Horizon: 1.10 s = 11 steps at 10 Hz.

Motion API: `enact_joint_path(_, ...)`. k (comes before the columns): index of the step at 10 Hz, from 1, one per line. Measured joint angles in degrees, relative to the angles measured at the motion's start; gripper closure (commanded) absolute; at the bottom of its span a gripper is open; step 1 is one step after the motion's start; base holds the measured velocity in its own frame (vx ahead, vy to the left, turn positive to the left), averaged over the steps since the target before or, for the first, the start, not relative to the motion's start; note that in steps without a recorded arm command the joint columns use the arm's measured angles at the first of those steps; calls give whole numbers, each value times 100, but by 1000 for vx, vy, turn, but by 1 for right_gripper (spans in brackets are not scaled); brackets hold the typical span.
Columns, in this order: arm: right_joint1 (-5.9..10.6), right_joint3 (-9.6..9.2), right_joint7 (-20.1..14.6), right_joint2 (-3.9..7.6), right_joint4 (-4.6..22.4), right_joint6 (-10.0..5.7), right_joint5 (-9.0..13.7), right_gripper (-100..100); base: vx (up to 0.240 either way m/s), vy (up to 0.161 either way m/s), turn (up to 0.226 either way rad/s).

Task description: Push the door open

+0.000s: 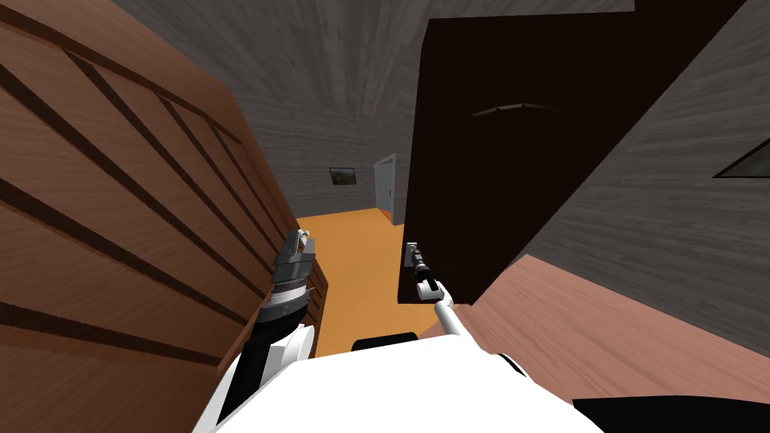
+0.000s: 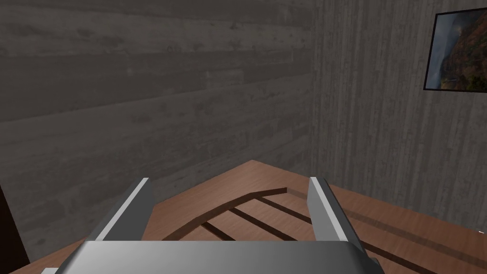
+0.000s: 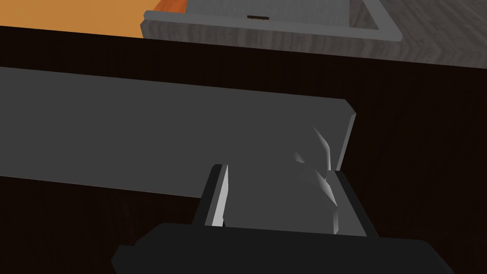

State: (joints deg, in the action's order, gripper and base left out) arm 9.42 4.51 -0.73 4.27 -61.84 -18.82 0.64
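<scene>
**While my right gripper clamps a grey handle, the dark door stands ahead to my right**

As I look down from the head camera, the dark brown door (image 1: 481,188) rises ahead and to my right. The right gripper (image 1: 412,252) sits at its near edge. In the right wrist view its fingers (image 3: 216,195) press the sides of a flat grey handle (image 3: 166,128) on the door face, clenched on it. The left gripper (image 1: 302,239) hangs released, fingers spread, just beside a brown wooden panelled surface (image 1: 113,225) with dark grooves. Between that surface and the door, an orange floor (image 1: 353,255) runs to grey plank walls (image 1: 323,150). On the far wall are a small framed picture (image 1: 342,175) and a pale door (image 1: 385,184).
</scene>
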Motion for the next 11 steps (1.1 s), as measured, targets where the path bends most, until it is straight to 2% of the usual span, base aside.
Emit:
enact_joint_path(1, 13, 62, 7, 9, 6, 23, 14, 100, 135, 54, -55)
enact_joint_path(4, 112, 261, 46, 49, 171, -42, 56, 100, 149, 88, -65)
enact_joint_path(6, 106, 375, 52, 70, 172, -26, 83, 100, 144, 77, -72)
enact_joint_path(7, 40, 424, 80, 44, 58, 7, 85, 100, 122, 100, -79)
enact_joint_path(11, 169, 711, 114, 109, 262, -22, 152, 100, 156, 104, -83)
